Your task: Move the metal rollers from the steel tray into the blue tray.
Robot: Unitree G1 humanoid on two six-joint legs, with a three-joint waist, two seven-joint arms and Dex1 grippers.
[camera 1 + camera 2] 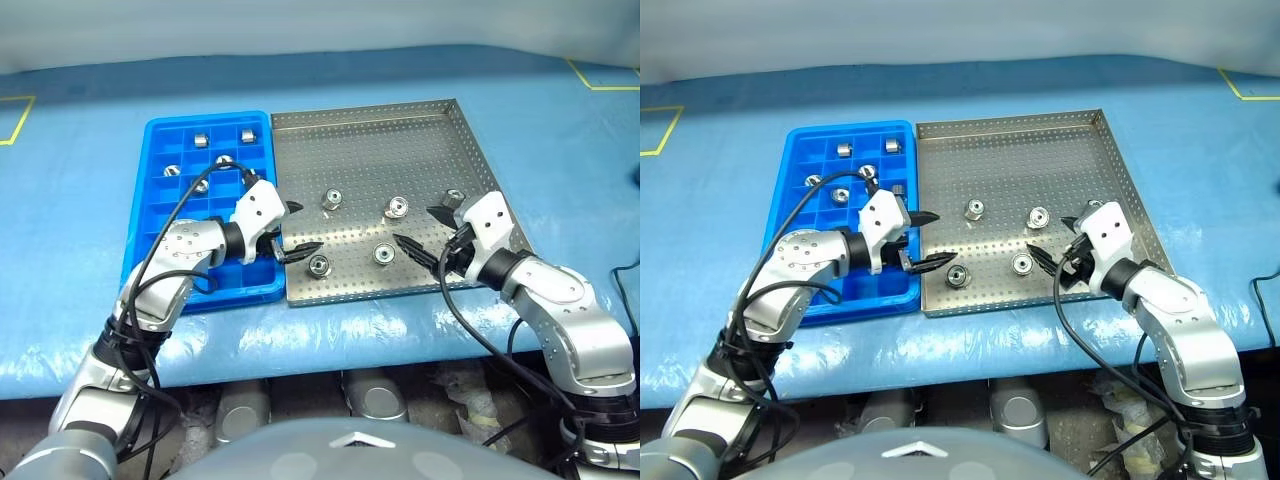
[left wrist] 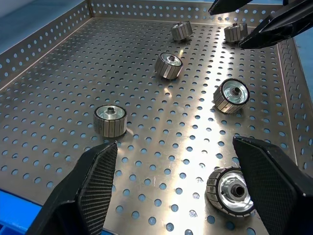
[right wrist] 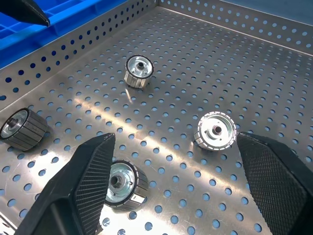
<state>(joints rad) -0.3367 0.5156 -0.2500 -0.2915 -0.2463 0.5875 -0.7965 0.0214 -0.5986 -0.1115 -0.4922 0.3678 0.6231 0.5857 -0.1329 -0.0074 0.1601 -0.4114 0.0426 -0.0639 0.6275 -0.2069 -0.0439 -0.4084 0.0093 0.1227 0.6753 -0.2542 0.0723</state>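
The steel tray [image 1: 380,130] lies on the table with several metal rollers on its perforated floor, such as the roller [image 1: 332,198] and the roller [image 1: 397,207]. Beside it on the left, the blue tray [image 1: 165,130] holds several rollers in its far compartments, one roller [image 1: 200,138] among them. My left gripper [image 1: 305,228] is open over the steel tray's near-left edge, with nothing between its fingers. A roller [image 2: 231,191] lies close to one finger [image 2: 266,181]. My right gripper [image 1: 417,227] hangs open and empty over the tray's near-right part, above a roller [image 3: 215,130].
Both trays rest side by side on a blue-covered table [image 1: 560,150], with its front edge [image 1: 400,350] just below them. Yellow tape marks sit at the far left [image 1: 15,120] and far right [image 1: 600,75]. Black cables loop along both arms.
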